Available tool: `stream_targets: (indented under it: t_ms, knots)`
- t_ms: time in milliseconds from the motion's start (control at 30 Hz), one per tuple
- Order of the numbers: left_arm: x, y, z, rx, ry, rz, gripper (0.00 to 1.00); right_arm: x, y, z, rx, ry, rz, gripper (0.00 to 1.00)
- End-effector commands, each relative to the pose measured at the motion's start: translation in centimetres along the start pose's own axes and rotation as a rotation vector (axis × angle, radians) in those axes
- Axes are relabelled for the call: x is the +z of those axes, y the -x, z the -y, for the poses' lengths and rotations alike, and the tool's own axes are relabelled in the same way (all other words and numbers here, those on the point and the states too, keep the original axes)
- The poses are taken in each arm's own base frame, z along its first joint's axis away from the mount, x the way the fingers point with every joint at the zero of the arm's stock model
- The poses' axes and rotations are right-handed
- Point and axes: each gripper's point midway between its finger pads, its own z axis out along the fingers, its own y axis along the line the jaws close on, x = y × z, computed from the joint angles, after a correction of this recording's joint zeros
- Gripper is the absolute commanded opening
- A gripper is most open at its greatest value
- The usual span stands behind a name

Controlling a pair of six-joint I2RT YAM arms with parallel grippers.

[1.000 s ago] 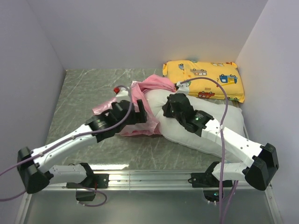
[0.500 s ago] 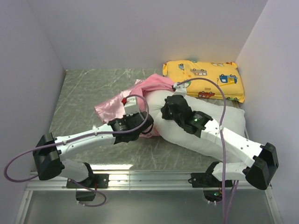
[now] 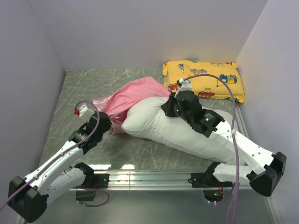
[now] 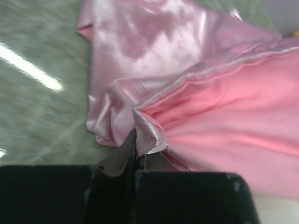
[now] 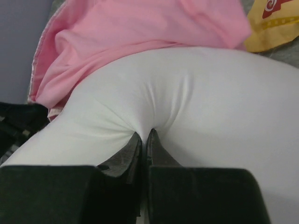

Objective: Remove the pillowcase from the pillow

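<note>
Grey marbled table (image 3: 79, 88), lilac walls (image 3: 140, 32). The left gripper (image 4: 135, 145) is clamped on the pink pillowcase (image 3: 128, 93) hem; the right gripper (image 5: 145, 137) pinches the white pillow (image 3: 154, 123) beside it. The right arm (image 3: 233, 140) hides part of the pillow.

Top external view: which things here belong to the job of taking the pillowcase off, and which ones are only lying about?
Belong to the job:
pink pillowcase, pinched by the left pincer
white pillow, pinched by the right pincer

Only lying about:
yellow vehicle-print pillow, at the back right
</note>
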Motion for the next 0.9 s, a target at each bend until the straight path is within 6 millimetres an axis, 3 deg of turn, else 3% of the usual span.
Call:
stream_targets:
  t_ms: [0,67,267,367,400,467,667,767,867]
  knots:
    - [1.4,1.7,-4.8,0.046,0.143,0.048,0.01,-3.5,7.3,0.4,0.045,-0.005,0.231,0.0]
    - [2.2,2.8,-5.3,0.017,0.156,0.054,0.0,-3.7,6.8,0.2,0.039,0.018,0.217,0.0]
    - [3.3,5.4,-2.8,0.004,0.115,0.078,0.0,-4.9,5.1,-4.5,-0.058,0.293,0.112,0.0]
    - [4.2,6.9,-3.0,-0.007,0.146,0.111,0.0,-8.0,5.5,-7.8,-0.101,0.49,0.091,0.0]
    - [4.7,7.2,-3.3,-0.026,0.152,0.108,0.01,-9.6,6.6,-8.9,-0.11,0.547,0.117,0.0]
    - [6.1,7.2,-3.4,-0.053,0.161,0.084,0.0,-11.8,6.9,-10.4,-0.129,0.646,0.109,0.0]
    - [9.1,6.0,-3.4,-0.099,0.171,0.006,0.01,-18.3,8.6,-11.0,-0.167,0.753,0.191,0.0]
    - [9.2,4.5,-3.4,-0.097,0.131,-0.042,0.01,-20.4,9.5,-10.0,-0.159,0.729,0.267,0.0]
    - [8.6,3.0,-3.4,-0.091,0.06,-0.07,0.01,-21.0,11.4,-8.9,-0.129,0.653,0.36,0.0]
